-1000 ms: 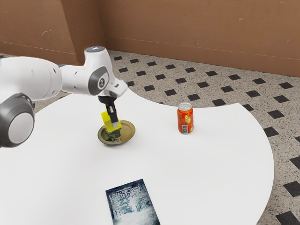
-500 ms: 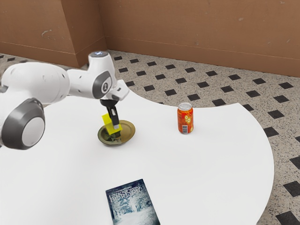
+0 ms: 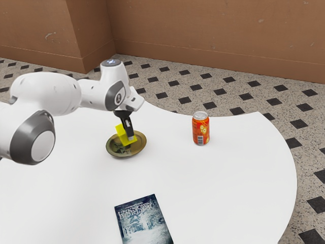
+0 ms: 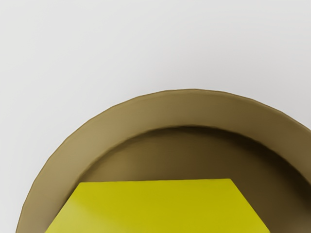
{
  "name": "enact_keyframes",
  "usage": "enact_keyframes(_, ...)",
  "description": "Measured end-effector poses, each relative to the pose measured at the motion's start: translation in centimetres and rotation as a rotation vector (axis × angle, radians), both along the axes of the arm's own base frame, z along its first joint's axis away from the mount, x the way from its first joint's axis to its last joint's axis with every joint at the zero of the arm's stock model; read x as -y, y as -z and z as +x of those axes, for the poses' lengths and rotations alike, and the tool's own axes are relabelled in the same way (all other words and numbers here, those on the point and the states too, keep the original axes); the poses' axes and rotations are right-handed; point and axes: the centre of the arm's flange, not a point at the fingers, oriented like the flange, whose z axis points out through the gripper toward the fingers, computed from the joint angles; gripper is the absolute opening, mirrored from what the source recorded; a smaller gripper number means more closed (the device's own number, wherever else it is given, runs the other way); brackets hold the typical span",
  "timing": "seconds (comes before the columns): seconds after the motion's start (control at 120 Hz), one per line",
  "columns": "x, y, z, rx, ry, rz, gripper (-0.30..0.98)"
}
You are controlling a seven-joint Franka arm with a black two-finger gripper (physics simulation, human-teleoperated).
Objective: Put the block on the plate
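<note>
From where I'm standing, the gripper (image 3: 128, 136) has its fingers clamped on the block (image 3: 121, 133): the near one lies across its face, the far one is mostly hidden behind it. What matters now is up and down, since the block is right over the plate (image 3: 142, 145), carried at a slant along with the fingers. Its lower corner hangs very near the plate's floor; whether it touches I can't tell. Seen from the wrist, the block sits within the sweep of the rim, with plate floor between its edge and the rim ahead. So I'd say little sideways travel is wanted, just a short, straight drop, ideally levelling the block first. Let go at that tilt and it could tip or roll against the sloping rim. The can (image 3: 201, 129) and the book (image 3: 144, 221) are well apart from all this, nothing to steer around.
</note>
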Motion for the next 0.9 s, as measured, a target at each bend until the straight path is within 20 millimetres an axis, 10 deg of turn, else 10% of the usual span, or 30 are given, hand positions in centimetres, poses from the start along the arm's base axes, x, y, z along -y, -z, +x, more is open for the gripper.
enact_keyframes(0.25,0.0,-0.6,0.0,0.008,0.002,-0.003,0.59)
enact_keyframes(0.55,-0.7,-7.9,-2.1,0.052,-0.012,-0.033,0.66)
enact_keyframes(0.9,-0.2,-19.3,-12.0,-0.123,-0.207,-0.193,0.68)
